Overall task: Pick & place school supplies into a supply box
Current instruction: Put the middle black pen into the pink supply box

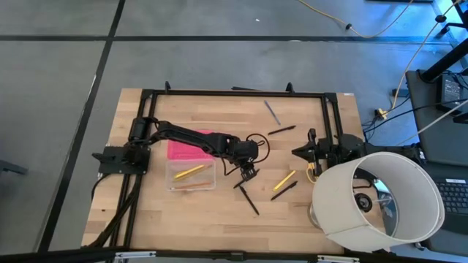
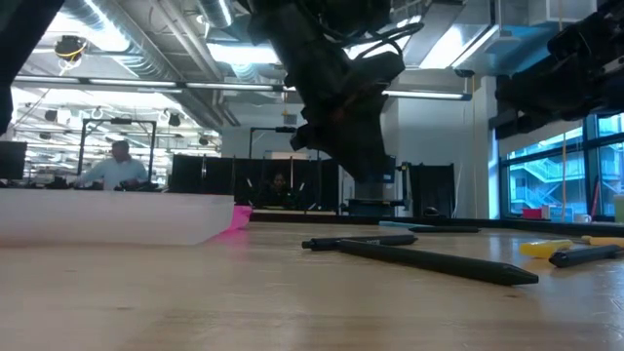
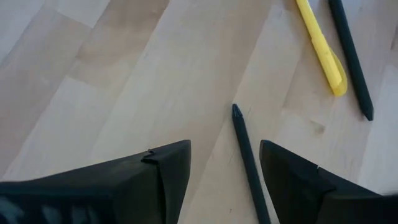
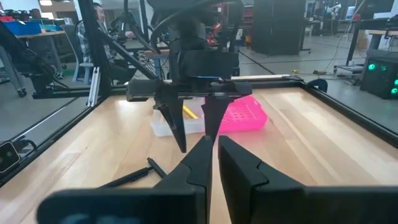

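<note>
Hovering over desk (image 1: 219, 212), left jaws (image 1: 249, 173) spread wide, empty, black pen (image 3: 249, 158) lying between the tips. Supply box (image 1: 191, 175) sits just beside them. Right jaws (image 4: 214, 149) clenched, empty, well apart.

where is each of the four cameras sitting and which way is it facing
High view: above the table, looking straight down; both arms show, left tool over the black pen.
Low view: at table-top height, facing the room; left arm descends from above.
Left wrist view: on the left arm, looking down at the wood between its open fingers.
Right wrist view: on the right arm, facing across the table at the supply box; right tool closed.
Shared: black pen, yellow pen.
</note>
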`<state>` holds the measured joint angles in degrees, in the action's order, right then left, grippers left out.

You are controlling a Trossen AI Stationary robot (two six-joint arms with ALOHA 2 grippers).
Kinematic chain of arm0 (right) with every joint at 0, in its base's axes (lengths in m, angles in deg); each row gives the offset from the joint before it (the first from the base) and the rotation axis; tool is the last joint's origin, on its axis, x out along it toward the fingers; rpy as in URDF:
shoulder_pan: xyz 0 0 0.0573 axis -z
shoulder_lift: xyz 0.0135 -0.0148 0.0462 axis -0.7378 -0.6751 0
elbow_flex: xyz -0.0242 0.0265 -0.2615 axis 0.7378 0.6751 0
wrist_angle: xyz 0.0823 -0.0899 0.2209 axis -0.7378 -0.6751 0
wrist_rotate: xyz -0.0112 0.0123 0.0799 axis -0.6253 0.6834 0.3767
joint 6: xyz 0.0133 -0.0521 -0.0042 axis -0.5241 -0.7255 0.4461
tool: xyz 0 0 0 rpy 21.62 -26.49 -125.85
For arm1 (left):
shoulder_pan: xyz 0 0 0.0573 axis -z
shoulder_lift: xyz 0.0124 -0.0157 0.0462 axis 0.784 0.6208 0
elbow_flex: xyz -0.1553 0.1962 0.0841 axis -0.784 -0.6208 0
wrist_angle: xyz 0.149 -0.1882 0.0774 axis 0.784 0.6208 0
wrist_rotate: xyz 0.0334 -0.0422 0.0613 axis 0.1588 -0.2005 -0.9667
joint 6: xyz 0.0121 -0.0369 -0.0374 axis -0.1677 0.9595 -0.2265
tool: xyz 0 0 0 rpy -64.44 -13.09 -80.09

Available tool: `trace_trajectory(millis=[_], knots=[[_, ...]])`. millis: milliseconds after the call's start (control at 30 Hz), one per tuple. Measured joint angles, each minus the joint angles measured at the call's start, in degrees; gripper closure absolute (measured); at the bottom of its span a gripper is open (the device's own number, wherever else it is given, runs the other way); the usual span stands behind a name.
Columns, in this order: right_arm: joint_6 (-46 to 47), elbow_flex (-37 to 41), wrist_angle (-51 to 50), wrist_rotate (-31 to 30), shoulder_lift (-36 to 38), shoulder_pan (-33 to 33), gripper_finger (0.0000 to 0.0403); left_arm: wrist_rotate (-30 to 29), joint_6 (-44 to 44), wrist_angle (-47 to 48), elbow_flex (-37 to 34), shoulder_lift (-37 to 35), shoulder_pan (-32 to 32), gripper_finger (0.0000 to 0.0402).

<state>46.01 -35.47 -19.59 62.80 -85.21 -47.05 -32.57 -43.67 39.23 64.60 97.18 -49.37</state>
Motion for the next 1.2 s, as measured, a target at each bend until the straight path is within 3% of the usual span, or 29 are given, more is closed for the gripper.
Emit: trace_trajectory(millis=[233, 433, 600, 1200], knots=[[-0.1, 0.0, 0.0, -0.4, 0.0, 0.0, 0.0369, -0.2, 0.6, 0.0, 0.0, 0.0, 2.5, 0.0219], [-0.1, 0.0, 0.0, -0.4, 0.0, 0.0, 0.0369, -4.3, 4.7, -0.4, -0.1, 1.5, 4.4, 0.0219], [-0.1, 0.0, -0.2, -0.5, -0.4, 0.0, 0.0369, -3.9, 8.9, -2.8, 0.1, 3.5, 4.4, 0.0219], [0.2, 0.0, 0.1, -0.5, -4.0, 0.2, 0.0369, -3.2, 9.0, -2.6, -0.1, 7.8, 5.1, 0.0219]])
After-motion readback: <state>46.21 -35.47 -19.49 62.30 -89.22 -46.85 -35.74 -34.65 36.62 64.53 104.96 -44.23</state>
